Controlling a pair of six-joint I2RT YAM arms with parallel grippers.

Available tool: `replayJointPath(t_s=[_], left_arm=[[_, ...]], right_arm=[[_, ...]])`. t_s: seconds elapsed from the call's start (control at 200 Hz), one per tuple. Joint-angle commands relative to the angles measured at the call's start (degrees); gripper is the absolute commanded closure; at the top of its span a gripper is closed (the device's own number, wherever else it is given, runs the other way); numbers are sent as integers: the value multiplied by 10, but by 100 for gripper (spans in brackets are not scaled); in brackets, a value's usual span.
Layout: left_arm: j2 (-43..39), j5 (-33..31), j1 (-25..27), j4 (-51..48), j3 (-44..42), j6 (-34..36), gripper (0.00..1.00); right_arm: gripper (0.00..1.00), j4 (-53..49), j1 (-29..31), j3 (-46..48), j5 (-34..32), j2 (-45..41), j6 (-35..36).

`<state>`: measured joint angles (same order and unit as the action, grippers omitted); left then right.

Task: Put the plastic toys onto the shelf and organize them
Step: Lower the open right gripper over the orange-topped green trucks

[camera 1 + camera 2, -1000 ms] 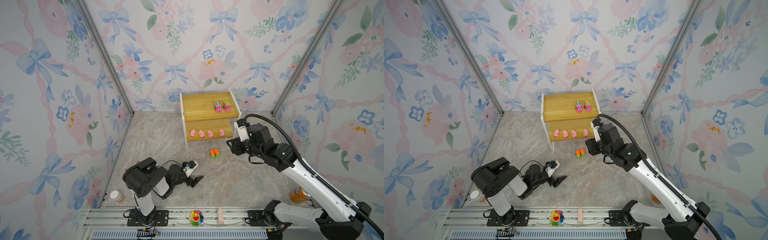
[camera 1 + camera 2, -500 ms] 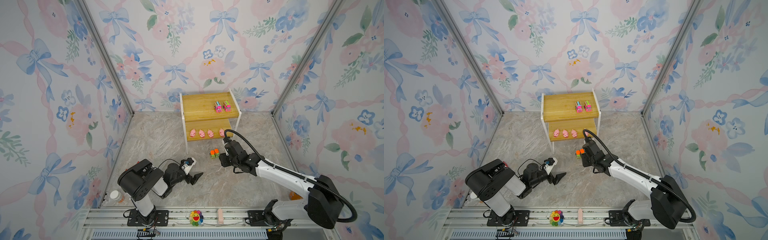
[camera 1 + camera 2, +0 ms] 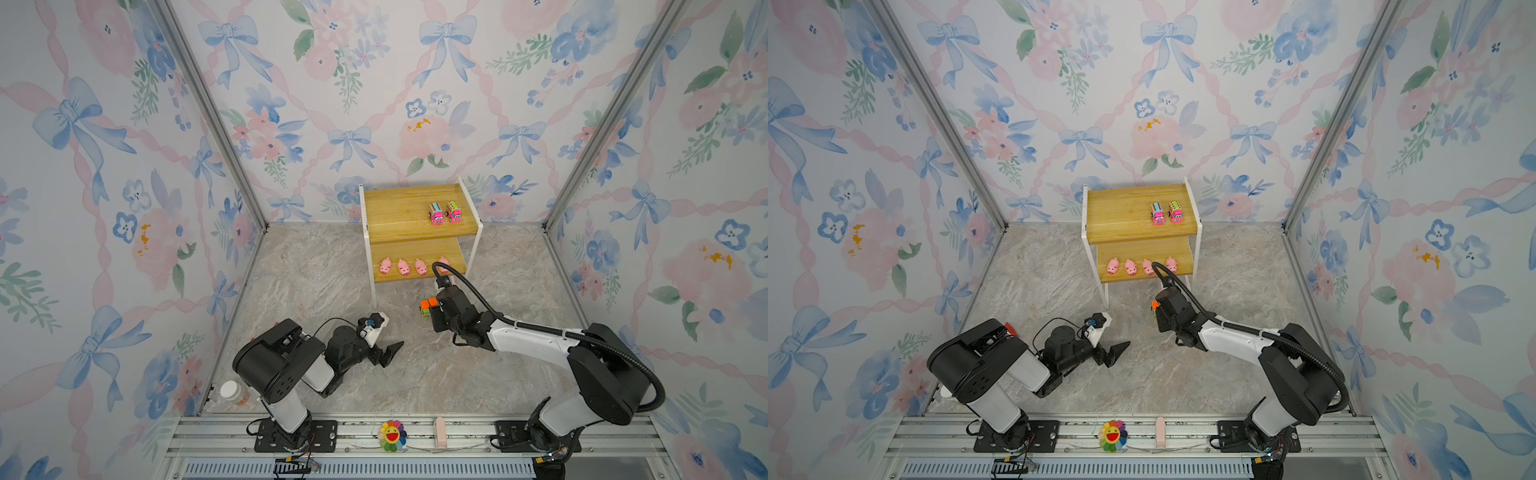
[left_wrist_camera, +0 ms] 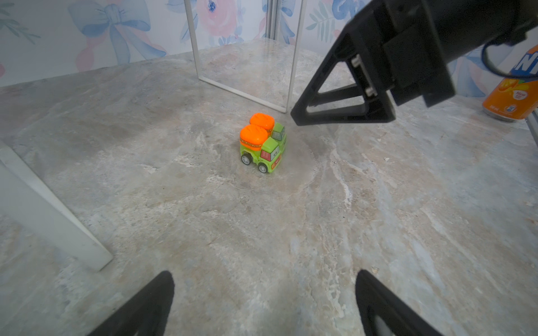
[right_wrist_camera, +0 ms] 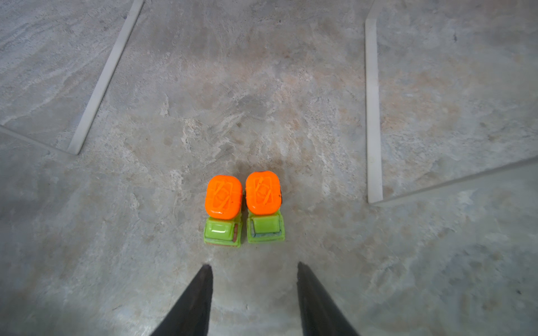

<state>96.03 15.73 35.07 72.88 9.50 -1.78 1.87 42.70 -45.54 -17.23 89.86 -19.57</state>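
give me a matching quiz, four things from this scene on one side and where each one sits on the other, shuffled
Things
1. pink pigs
2. pink trucks
3. green trucks
4. smiling flower

Places
A. table, in front of the shelf
B. front rail
C. top board
D. lower board

Pairs: 1-D, 2-C, 3-A, 4-B

Pink pigs (image 3: 403, 268) on lower shelf (image 3: 395, 208) board, pink trucks (image 3: 436, 214) on top — green trucks (image 5: 223, 197) upright, floor (image 5: 262, 87)
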Motion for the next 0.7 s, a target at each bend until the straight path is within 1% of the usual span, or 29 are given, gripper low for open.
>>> replayJointPath(t_s=[0.0,0.135,0.33,0.345,0.395,0.695], left_arm=[[-6,-3,-5,-1,-7,-10,2],[-3,0,-6,0,-6,-12,2],[-2,-1,-7,0,-9,-13,2],[-2,-1,-7,-1,-9,-13,2],[0,-1,-7,-1,-8,-14,2],[2,2,-8,0,-7,-15,2]], right_arm=[[51,59,-3,16,-10,24,10],[53,91,-5,23,-15,46,20],[54,137,-6,45,-20,46,32],[54,141,-7,47,-22,59,32],[54,152,-9,53,-22,65,32],[55,232,-21,92,-9,82,48]])
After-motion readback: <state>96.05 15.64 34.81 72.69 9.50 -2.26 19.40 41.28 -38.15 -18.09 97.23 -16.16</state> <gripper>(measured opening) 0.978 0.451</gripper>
